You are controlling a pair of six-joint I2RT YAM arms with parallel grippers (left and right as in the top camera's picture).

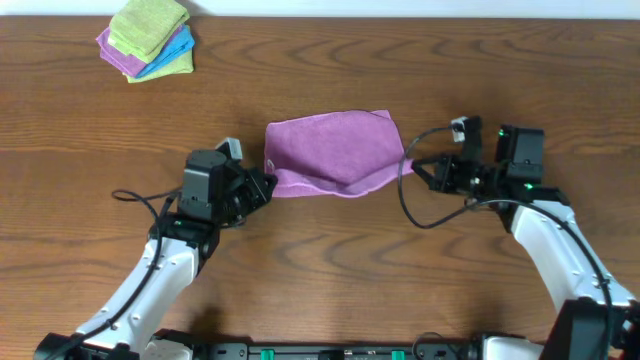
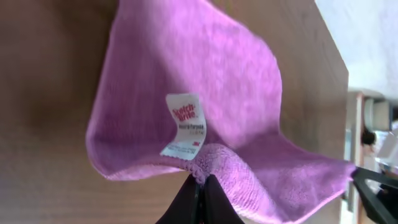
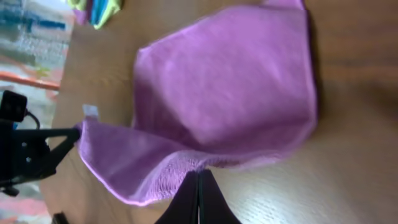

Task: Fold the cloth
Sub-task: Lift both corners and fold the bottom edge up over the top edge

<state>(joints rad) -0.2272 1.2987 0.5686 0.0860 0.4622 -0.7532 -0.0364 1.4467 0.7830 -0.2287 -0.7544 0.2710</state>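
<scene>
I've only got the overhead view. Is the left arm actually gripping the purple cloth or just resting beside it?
Observer: Gripping. The left wrist view shows the left jaws shut on a bunched edge of the cloth, right by its white tag.
Operator: And the right arm?
Observer: The right wrist view shows the right jaws shut on the cloth's near edge.

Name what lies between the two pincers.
The cloth fills the whole stretch, pinched at either end by the left pincer and the right pincer; the overhead view shows it.
</scene>
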